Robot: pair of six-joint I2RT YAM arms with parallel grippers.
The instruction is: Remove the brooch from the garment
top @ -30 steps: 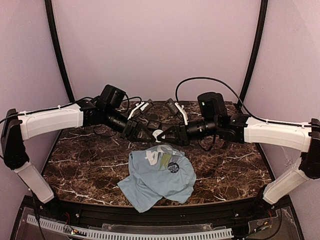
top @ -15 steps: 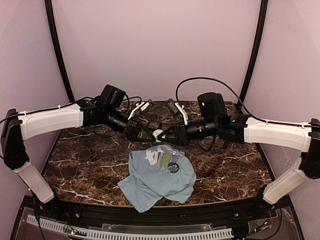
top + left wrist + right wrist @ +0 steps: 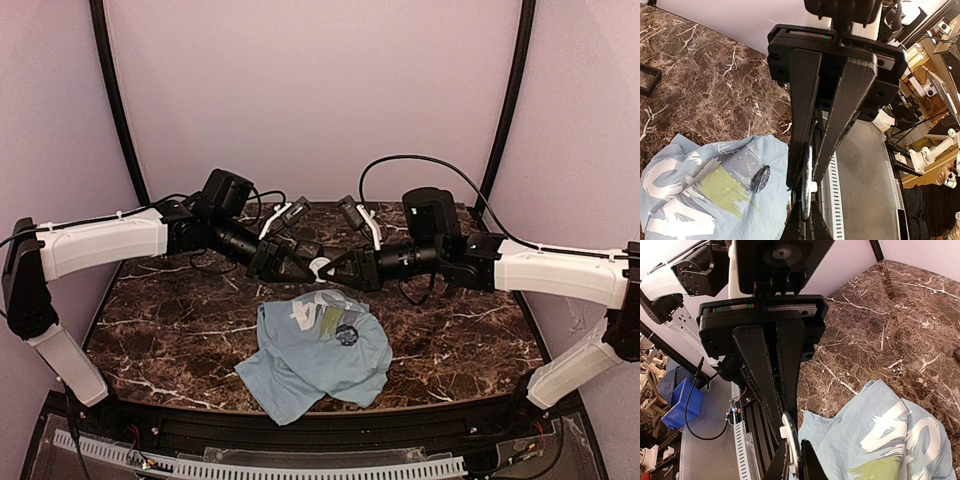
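The light blue shirt (image 3: 315, 350) lies crumpled on the marble table, print side up. The brooch (image 3: 347, 335), a small dark round badge, sits on the print; it also shows in the left wrist view (image 3: 760, 178). My left gripper (image 3: 303, 266) and right gripper (image 3: 337, 268) meet tip to tip above the shirt's far edge. Both are shut on one thin round disc with a white stud (image 3: 320, 268), seen edge-on in the left wrist view (image 3: 806, 175) and the right wrist view (image 3: 791, 440). The brooch is out of the right wrist view.
A small square black tray (image 3: 647, 80) stands on the marble beyond the shirt. The black front rail (image 3: 320, 430) runs below the shirt.
The joined grippers and the disc have shifted slightly to the right, and the right wrist has moved right with them. The shirt and brooch have not moved.
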